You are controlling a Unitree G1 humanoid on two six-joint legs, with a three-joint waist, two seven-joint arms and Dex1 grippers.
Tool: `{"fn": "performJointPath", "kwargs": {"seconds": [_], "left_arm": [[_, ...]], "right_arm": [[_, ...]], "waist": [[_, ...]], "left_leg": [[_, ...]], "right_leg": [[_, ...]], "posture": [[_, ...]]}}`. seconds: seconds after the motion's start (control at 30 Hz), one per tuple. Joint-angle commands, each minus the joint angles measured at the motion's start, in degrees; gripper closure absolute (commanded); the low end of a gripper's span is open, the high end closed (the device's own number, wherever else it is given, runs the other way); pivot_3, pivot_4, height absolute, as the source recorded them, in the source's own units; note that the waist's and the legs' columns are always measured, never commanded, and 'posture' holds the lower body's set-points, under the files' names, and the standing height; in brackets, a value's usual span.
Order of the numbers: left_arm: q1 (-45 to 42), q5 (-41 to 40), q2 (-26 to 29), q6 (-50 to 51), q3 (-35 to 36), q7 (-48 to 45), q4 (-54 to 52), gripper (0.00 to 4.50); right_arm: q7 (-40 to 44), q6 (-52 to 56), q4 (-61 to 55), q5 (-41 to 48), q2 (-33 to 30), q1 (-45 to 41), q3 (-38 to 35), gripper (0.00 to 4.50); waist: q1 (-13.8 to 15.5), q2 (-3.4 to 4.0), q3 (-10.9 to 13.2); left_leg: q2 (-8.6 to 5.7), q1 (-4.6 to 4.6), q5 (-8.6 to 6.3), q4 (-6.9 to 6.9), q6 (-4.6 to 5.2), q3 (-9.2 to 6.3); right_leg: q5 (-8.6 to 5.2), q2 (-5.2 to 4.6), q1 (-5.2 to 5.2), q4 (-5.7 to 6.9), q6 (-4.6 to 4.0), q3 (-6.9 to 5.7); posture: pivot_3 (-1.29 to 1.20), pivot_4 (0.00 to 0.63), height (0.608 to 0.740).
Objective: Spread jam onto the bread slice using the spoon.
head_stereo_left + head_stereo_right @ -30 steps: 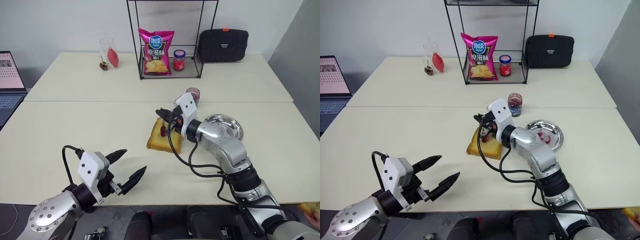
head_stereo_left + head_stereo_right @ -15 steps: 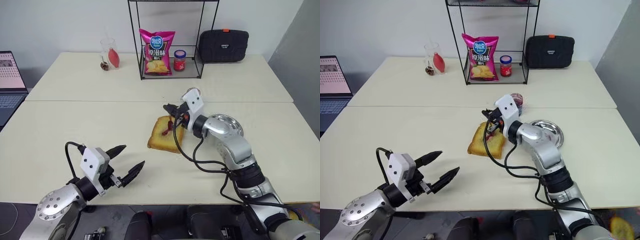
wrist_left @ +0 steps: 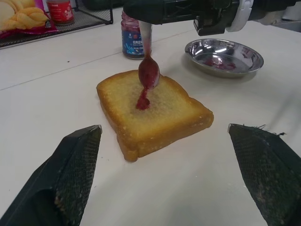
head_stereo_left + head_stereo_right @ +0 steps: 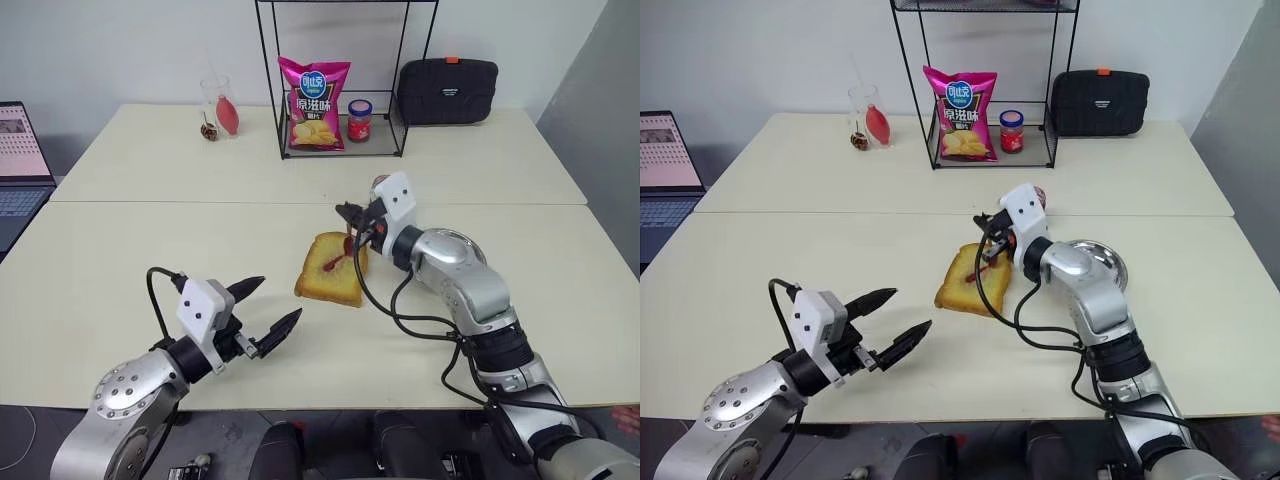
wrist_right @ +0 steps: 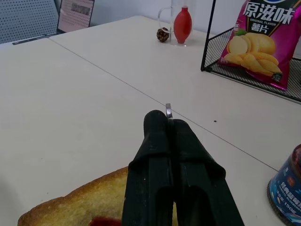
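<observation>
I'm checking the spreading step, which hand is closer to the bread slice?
Right. The right hand holds the spoon just over the bread slice; the left hand hovers open, well short of it.

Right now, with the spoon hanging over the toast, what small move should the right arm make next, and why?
Probably lower the spoon and drag its bowl across the bread slice. The right gripper holds it shut, bowl down and loaded, and the jam on the toast is one small blob, so most of the surface is bare.
</observation>
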Motion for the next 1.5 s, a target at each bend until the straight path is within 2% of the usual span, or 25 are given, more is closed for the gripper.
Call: {"fn": "performJointPath", "kwargs": {"seconds": [0.03,0.23,0.37,0.67,1.0,1.07,1.2,1.3,1.4,1.5], "left_arm": [[-1.8,-1.3,-0.2,1.9,-0.8,2.2,-4.1,0.00],[-3.4,-2.5,-0.2,4.7,-1.4,4.2,-6.2,0.00],[-5.1,-3.4,-0.4,6.5,-2.1,5.7,-7.1,0.00],[-4.2,-3.4,-0.3,6.5,-2.2,6.3,-7.4,0.00],[0.9,-3.4,0.3,4.3,-0.5,3.6,-7.3,0.00],[2.1,-2.8,0.4,2.9,-0.2,2.6,-6.3,0.00],[5.0,-1.7,0.4,-0.3,0.6,0.6,-4.7,0.00],[6.5,-1.3,0.4,-2.2,1.3,-0.5,-3.9,0.00],[7.8,-0.6,0.2,-4.1,1.7,-1.5,-2.7,0.00],[9.9,0.3,-0.1,-6.8,2.0,-2.7,-1.6,0.00]], "right_arm": [[-3.4,7.9,-3.6,7.0,4.1,-2.8,-7.2,4.49],[-12.0,21.6,-3.3,18.0,14.2,-4.3,-17.6,4.49],[-17.0,23.5,0.2,20.5,19.1,-4.0,-22.1,4.49],[-15.2,16.4,6.8,14.9,14.8,-2.0,-19.2,4.49],[-15.4,18.7,4.4,17.6,8.9,-1.9,-23.2,4.49],[-16.2,20.0,2.9,19.6,9.7,-2.3,-24.1,4.49],[-19.2,24.1,0.3,28.5,15.2,-4.6,-29.0,4.49],[-21.1,25.3,-0.5,31.3,17.6,-4.9,-29.8,4.49],[-21.1,24.0,0.9,29.9,20.3,-3.2,-26.6,4.49],[-18.6,22.1,3.4,26.2,19.7,0.4,-21.0,4.49]], "waist": [[0.0,0.00,0.0],[-0.1,0.00,0.0],[-0.1,0.01,0.0],[-0.2,0.01,0.0],[0.0,0.01,0.0],[-0.1,0.01,0.0],[-0.3,0.02,0.0],[-0.4,0.02,0.0],[-0.2,0.02,0.0],[-0.4,0.00,0.0]], "left_leg": [[0.00,0.00,0.00,0.00,0.00,0.00],[0.05,-0.01,0.00,-0.09,0.00,-0.09],[0.04,-0.03,0.00,-0.11,0.00,-0.16],[0.02,-0.05,0.00,-0.12,0.00,-0.14],[0.00,-0.03,0.00,-0.12,0.00,-0.13],[0.01,-0.02,0.00,-0.13,0.00,-0.13],[0.05,-0.03,0.00,-0.19,0.01,-0.14],[0.07,-0.02,0.00,-0.28,0.01,-0.12],[0.10,-0.01,0.00,-0.33,0.01,-0.15],[0.06,-0.03,0.00,-0.35,0.00,-0.07]], "right_leg": [[0.00,0.00,0.00,0.00,0.00,0.00],[-0.01,0.08,-0.02,0.01,-0.02,-0.03],[-0.01,0.12,-0.01,0.01,-0.04,-0.08],[-0.02,0.11,-0.02,-0.03,-0.03,-0.07],[-0.02,0.09,0.00,-0.04,-0.03,-0.06],[-0.03,0.10,-0.01,-0.04,-0.04,-0.06],[-0.05,0.13,-0.04,-0.04,-0.08,-0.06],[-0.06,0.15,-0.09,-0.04,-0.10,-0.05],[-0.09,0.17,-0.09,-0.05,-0.15,-0.08],[-0.09,0.11,-0.08,-0.13,-0.15,-0.04]], "posture": [[0.00,0.150,0.740],[0.00,0.150,0.740],[0.00,0.150,0.740],[0.00,0.150,0.740],[0.00,0.150,0.740],[0.00,0.150,0.740],[0.00,0.150,0.740],[0.00,0.150,0.740],[0.00,0.150,0.740],[0.00,0.150,0.740]]}}
